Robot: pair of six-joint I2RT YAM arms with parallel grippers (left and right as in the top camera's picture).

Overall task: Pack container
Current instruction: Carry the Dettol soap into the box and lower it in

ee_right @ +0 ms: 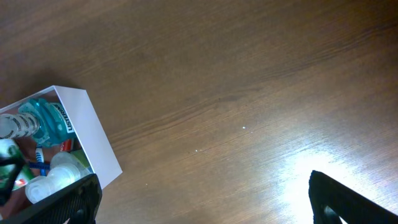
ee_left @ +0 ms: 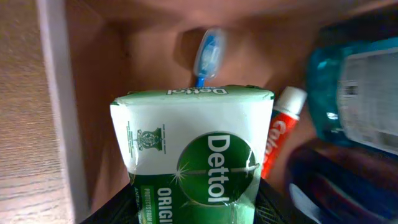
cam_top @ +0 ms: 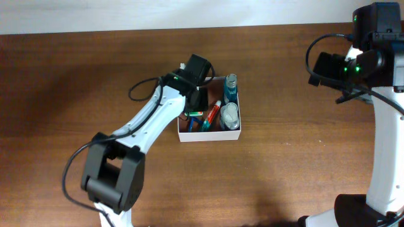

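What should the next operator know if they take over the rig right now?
Left gripper: shut on the Dettol soap box, held within the container walls, not yet released.
Right gripper: open, empty, over the table beside the container.
Done: toothpaste, toothbrush, blue bottle and clear bottle already inside.
Left: release the soap, pull the left arm clear.

Inside the container, the soap pack is left of the toothpaste tube, the bottle farther right.
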